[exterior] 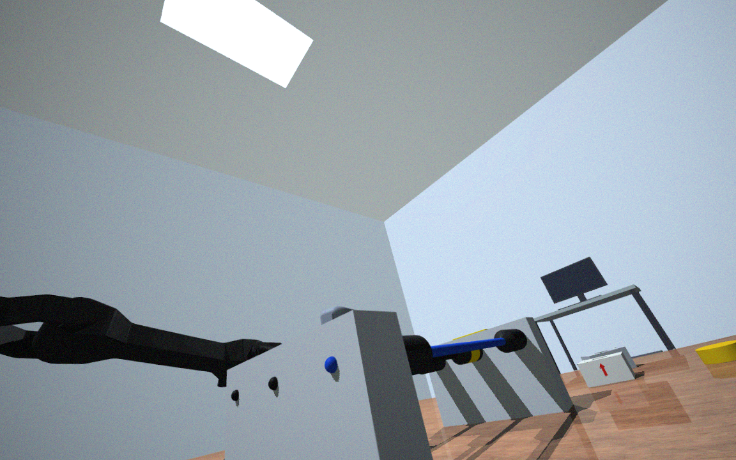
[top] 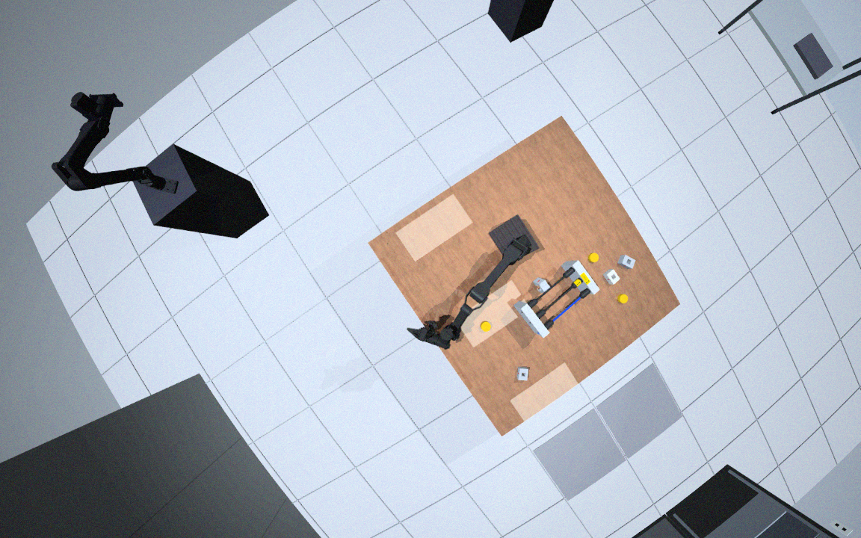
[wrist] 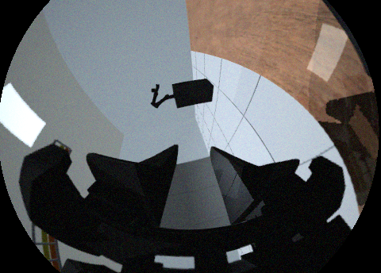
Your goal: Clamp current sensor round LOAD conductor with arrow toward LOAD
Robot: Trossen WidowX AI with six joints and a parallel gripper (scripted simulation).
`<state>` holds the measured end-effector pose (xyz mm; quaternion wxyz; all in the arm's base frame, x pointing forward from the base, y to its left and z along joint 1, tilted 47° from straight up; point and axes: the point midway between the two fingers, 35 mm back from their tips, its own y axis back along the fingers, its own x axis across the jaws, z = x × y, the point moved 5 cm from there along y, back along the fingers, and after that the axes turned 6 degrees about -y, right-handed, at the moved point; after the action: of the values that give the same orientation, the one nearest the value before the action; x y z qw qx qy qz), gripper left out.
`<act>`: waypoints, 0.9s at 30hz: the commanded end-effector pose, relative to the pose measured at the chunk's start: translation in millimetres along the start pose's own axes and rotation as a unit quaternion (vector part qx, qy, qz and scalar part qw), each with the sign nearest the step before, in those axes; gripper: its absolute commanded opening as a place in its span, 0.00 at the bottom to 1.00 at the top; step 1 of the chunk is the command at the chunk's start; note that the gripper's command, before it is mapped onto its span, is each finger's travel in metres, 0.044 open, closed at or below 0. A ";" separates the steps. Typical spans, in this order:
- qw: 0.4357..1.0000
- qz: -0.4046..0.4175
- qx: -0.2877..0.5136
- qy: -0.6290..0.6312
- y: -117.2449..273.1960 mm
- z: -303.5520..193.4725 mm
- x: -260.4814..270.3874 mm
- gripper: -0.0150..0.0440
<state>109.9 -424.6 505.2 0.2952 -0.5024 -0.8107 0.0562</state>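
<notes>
My gripper (top: pixel 413 332) (exterior: pixel 279 344) (wrist: pixel 194 149) is partly open with nothing between its fingers. It is raised near the table's left edge, away from the conductors. The blue conductor (top: pixel 566 309) (exterior: pixel 465 347) and two dark ones run between a near end block (top: pixel 531 319) (exterior: pixel 388 388) and a far end block (top: pixel 593 287) (exterior: pixel 542 360). A yellow label lies on the far block; its lettering is unreadable. A whitish device (top: pixel 541 285) stands beside the conductors. Another white device (top: pixel 611 276) (exterior: pixel 605 368) shows a red arrow. I cannot tell which device is the open sensor.
More small white devices (top: pixel 626 261) (top: pixel 522 373) stand on the wooden table (top: pixel 581 173). Yellow discs (top: pixel 593 257) (top: pixel 485 326) (top: pixel 622 299) lie around the conductor blocks. The arm's dark base plate (top: pixel 506 230) is at the table's middle.
</notes>
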 end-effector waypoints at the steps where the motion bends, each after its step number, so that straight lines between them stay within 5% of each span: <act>1: 1.000 -0.002 0.003 0.004 1.5 -1.3 0.5 0.62; 10: 0.964 -0.087 0.184 0.169 80.2 -52.4 32.7 1.00; 27: 0.710 -0.102 0.606 0.343 253.6 -43.3 121.6 1.00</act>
<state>282.2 -244.0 508.2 0.7684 -0.1555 -0.5602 0.2675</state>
